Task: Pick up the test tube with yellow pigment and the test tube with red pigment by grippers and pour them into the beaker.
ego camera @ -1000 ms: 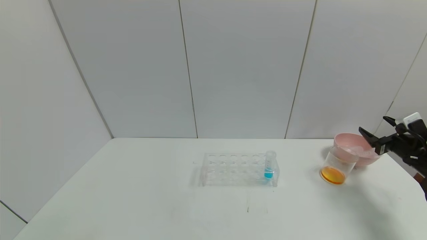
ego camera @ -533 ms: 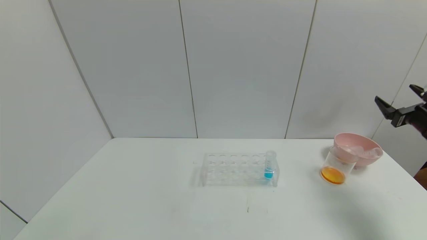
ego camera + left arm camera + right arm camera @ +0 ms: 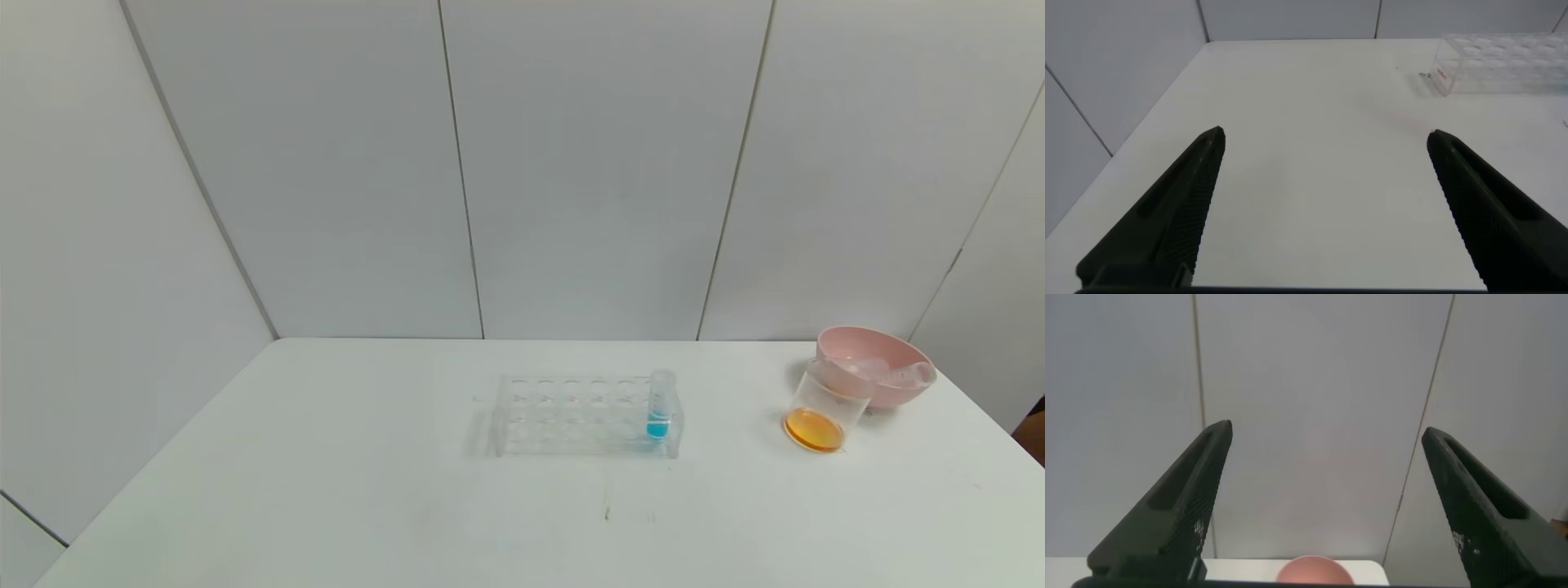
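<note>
Two hands stand spread and hold nothing: the left hand [image 3: 1323, 204] over the desk's [image 3: 326, 457] left side, the right hand [image 3: 1327, 502] raised facing the wall. The beaker [image 3: 824, 406] with orange liquid touches the pink bowl [image 3: 878, 359] at far right.

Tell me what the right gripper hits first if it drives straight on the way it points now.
Probably the grey panelled wall. The right gripper, jaws open and empty, faces it squarely; the round pink plastic bowl sits below that line. How far off the wall stands is unclear.
</note>
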Controlling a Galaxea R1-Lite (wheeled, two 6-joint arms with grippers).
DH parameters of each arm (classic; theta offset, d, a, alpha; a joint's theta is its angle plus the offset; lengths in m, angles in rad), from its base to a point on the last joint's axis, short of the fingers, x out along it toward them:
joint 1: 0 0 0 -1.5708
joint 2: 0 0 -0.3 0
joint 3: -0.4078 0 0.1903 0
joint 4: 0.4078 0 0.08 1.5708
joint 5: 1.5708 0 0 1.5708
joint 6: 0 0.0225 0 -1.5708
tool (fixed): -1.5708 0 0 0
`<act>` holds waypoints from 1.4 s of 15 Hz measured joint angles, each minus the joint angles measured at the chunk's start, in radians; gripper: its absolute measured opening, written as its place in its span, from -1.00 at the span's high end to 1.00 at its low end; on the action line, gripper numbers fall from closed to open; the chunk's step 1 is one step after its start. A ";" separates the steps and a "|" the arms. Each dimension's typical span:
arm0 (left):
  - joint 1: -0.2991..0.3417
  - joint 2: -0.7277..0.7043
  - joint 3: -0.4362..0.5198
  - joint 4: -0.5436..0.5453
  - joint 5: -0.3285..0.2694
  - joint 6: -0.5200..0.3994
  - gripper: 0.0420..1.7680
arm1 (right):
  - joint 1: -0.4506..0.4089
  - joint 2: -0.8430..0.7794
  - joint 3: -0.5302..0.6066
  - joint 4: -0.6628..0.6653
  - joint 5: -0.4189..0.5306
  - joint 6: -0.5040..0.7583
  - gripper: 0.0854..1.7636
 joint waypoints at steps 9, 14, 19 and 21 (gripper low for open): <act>0.000 0.000 0.000 0.000 0.000 0.000 -1.00 | 0.270 -0.928 0.082 0.944 -0.122 0.063 -0.92; 0.000 0.000 0.000 0.000 0.000 0.000 -1.00 | 0.300 -1.109 0.450 0.954 -0.135 0.056 -0.92; 0.000 0.000 0.000 0.000 0.000 0.000 -1.00 | 0.302 -1.141 0.835 0.609 -0.189 -0.033 -0.92; 0.000 0.000 0.000 0.000 0.000 0.000 -1.00 | 0.302 -1.143 0.894 0.577 -0.194 -0.080 -0.92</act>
